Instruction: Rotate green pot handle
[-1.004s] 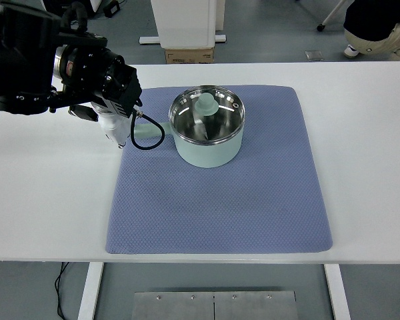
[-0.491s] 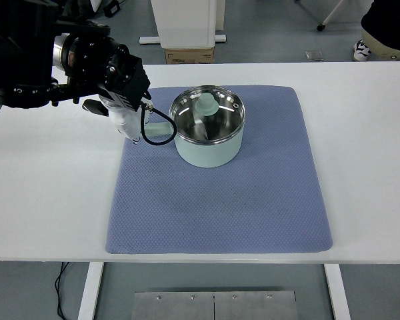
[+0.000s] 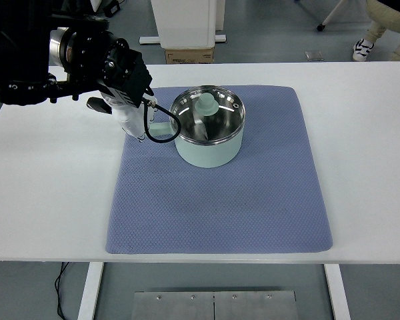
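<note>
A light green pot [image 3: 207,155] with a shiny steel inside stands on the rear middle of a blue-grey mat [image 3: 220,213]. A pale green knob [image 3: 206,103] sits on top of the pot's glass lid. The pot's green handle [image 3: 162,127] points left. My left hand [image 3: 128,119] sits over the handle's outer end and hides it. Only the stub of the handle next to the pot wall shows. A black cable loop [image 3: 161,137] from the wrist hangs in front of the handle. The right arm is out of view.
The mat lies on a white table [image 3: 47,193]. Beyond the table's far edge stand a cardboard box [image 3: 189,55] and a white cabinet base. A person's shoe [image 3: 362,48] shows at the top right.
My left hand has moved right and slightly away from me, from beside the handle's tip to over its outer end. The pot has stayed in place. The person at top right has shifted.
</note>
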You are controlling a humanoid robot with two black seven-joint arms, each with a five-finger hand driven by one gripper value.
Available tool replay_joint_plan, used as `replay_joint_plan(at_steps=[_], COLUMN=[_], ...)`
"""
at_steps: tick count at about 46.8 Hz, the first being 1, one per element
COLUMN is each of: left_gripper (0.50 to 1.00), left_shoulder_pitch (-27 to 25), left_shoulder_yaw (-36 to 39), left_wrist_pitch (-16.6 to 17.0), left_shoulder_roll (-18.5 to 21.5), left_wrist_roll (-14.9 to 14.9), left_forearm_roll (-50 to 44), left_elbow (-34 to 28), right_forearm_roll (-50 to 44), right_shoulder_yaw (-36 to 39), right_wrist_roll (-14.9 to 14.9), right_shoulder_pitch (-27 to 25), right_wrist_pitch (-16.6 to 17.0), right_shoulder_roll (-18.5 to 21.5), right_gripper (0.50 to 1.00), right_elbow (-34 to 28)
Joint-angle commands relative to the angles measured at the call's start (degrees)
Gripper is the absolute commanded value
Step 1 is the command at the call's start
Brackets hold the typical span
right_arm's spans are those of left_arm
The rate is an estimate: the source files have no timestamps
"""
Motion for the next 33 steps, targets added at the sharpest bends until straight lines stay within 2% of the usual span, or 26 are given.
replay_joint_plan(at_steps=[1, 9, 20, 25, 30, 33], left_gripper=[1.000, 1.000, 1.000, 1.000, 1.000, 1.000], left_shoulder_pitch=[0.17, 0.44, 0.70, 0.70, 0.70, 0.96], left_shoulder_yaw=[-0.20, -1.52, -3.80, -4.68, -5.82, -7.40], left_wrist_pitch=[-0.17, -1.31, -6.06, -6.85, -8.43, -10.54], left_shoulder_roll=[0.11, 1.16, 1.34, 1.34, 2.04, 2.74], left_wrist_roll=[0.00, 0.00, 0.00, 0.00, 0.00, 0.00], left_forearm_roll=[0.00, 0.00, 0.00, 0.00, 0.00, 0.00], left_elbow=[-0.71, -0.71, -0.97, -1.06, -3.43, -5.10], right_forearm_roll=[0.05, 0.05, 0.05, 0.05, 0.05, 0.05], right_shoulder_yaw=[-0.06, 0.03, -0.05, 0.03, -0.05, -0.06], right_wrist_roll=[0.01, 0.01, -0.08, 0.01, 0.01, 0.01], right_shoulder_pitch=[0.00, 0.00, 0.00, 0.00, 0.00, 0.00], right_wrist_pitch=[0.00, 0.00, 0.00, 0.00, 0.00, 0.00], right_shoulder_roll=[0.00, 0.00, 0.00, 0.00, 0.00, 0.00], right_gripper=[1.000, 1.000, 1.000, 1.000, 1.000, 1.000], right_elbow=[0.00, 0.00, 0.00, 0.00, 0.00, 0.00])
